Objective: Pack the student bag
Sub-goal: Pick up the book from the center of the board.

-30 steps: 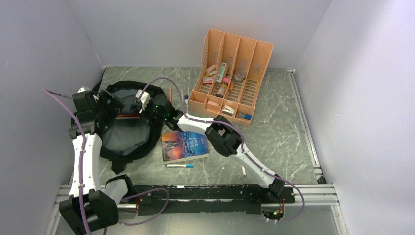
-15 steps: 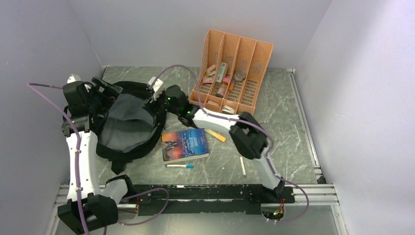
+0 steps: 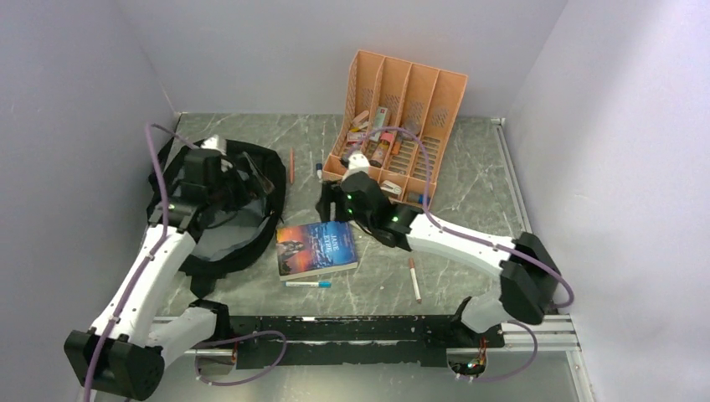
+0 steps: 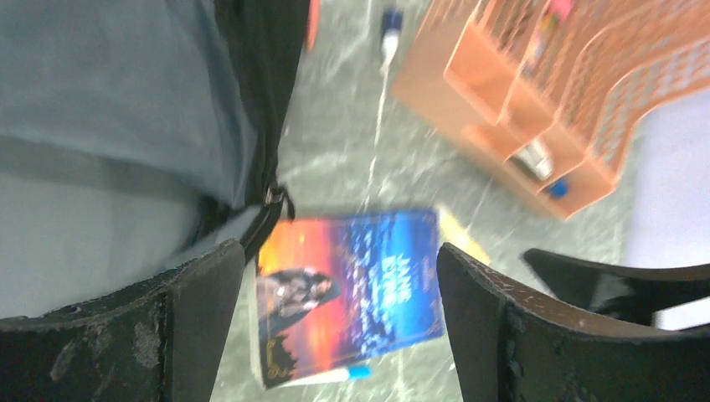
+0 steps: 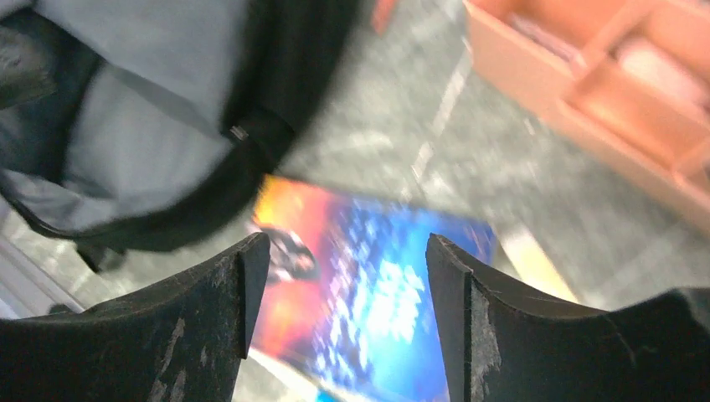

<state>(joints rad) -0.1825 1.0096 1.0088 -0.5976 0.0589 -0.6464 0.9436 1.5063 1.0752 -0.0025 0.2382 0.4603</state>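
Student bag lies open at left of table, lining bared for loading | my left gripper hangs wide, empty, over its rim | my right gripper, wide and empty, hovers above book, seemingly next in.

Soft, even overhead light, faint shadows; wrist views motion-blurred, student bag smeared.
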